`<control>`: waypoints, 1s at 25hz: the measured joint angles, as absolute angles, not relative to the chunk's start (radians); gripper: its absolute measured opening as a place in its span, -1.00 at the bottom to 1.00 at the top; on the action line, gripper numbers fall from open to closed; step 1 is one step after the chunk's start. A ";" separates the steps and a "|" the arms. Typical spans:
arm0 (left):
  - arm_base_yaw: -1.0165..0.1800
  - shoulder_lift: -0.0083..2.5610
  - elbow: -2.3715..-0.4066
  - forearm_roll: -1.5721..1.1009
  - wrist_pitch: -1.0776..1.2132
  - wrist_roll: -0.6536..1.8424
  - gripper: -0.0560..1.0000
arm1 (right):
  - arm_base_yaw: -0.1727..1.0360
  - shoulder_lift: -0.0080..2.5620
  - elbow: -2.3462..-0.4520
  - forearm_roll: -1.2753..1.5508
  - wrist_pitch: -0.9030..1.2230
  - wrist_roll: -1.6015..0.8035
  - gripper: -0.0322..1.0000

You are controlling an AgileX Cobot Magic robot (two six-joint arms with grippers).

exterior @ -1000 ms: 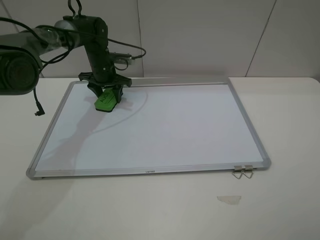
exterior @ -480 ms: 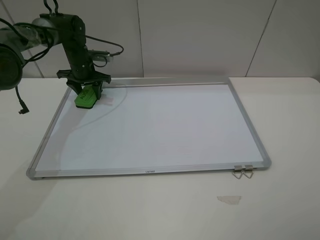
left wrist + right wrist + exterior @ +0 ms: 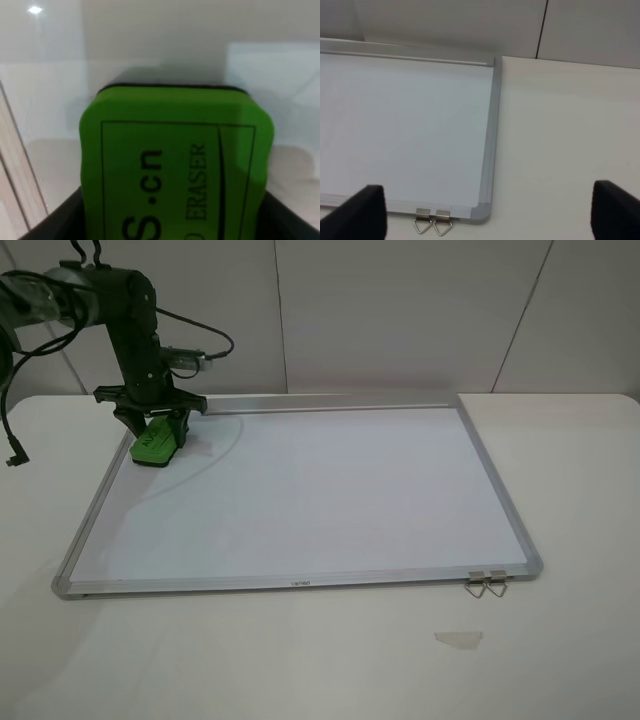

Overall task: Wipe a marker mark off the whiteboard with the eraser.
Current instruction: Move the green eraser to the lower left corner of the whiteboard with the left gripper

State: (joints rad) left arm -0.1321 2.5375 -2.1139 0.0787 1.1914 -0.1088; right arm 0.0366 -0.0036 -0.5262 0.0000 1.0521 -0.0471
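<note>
The whiteboard [image 3: 330, 500] lies flat on the table, its white face framed in silver. My left gripper [image 3: 152, 432] is at the board's far left corner, shut on the green eraser [image 3: 157, 446], which is pressed down on the board just inside the frame. The left wrist view shows the eraser [image 3: 175, 165] filling the space between two dark fingers [image 3: 57, 222]. No marker mark shows on the board; it is hidden or out of view. In the right wrist view my right gripper [image 3: 490, 212] hangs open well short of the whiteboard [image 3: 405, 120], facing its right part.
A double metal clip [image 3: 485, 583] hangs off the board's near right corner, also seen as the clip [image 3: 433, 223]. A small pale scrap [image 3: 458, 639] lies on the white table near the front. A wall stands right behind the board. A black cable [image 3: 12, 440] dangles at the left.
My left arm has slid the eraser leftward along the far edge of the board, from near the upper middle-left to the far left corner.
</note>
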 joint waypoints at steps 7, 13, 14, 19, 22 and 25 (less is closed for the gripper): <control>-0.079 2.395 -1.855 0.048 1.195 -0.145 0.23 | 0.037 -0.004 -0.526 0.000 1.052 -0.047 0.64; -0.079 2.203 -1.563 0.024 1.050 -0.193 0.23 | 0.037 -0.004 -0.526 0.000 1.052 -0.047 0.64; -0.079 2.165 -1.505 0.022 1.018 -0.200 0.23 | 0.037 -0.004 -0.526 0.000 1.052 -0.047 0.64; -0.079 2.005 -1.218 0.021 0.820 -0.254 0.23 | 0.037 -0.004 -0.526 0.000 1.052 -0.047 0.64; -0.079 1.938 -1.077 0.021 0.697 -0.275 0.23 | 0.037 -0.004 -0.526 0.000 1.052 -0.047 0.64; -0.079 1.908 -0.974 0.019 0.615 -0.279 0.23 | 0.037 -0.004 -0.526 0.000 1.052 -0.047 0.64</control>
State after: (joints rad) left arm -0.0793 1.9081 -0.9738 0.0194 0.6147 -0.2786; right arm 0.0366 -0.0036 -0.5262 0.0000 1.0521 -0.0471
